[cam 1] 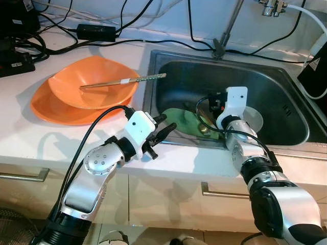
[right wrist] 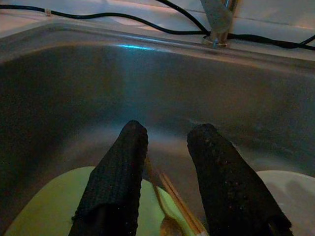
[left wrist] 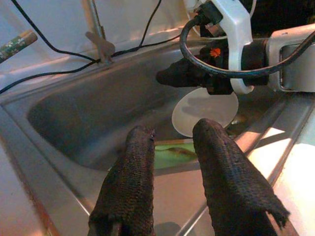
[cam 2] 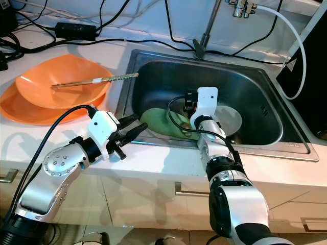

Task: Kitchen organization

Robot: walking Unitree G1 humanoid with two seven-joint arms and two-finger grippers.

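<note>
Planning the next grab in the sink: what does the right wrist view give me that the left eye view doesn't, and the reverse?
Right wrist view: wooden chopsticks lying between the open right gripper, above the green plate.

Left eye view: the stacked orange bowls with a chopstick across them on the counter, and the left gripper open at the sink's front edge.

Both: the steel sink, green plate, white dish and faucet base.

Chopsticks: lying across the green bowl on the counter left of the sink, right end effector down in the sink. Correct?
Not quite. The chopsticks lie across an orange bowl, per the left eye view. It does sit on the counter left of the sink, and the right end effector is down in the sink.
</note>
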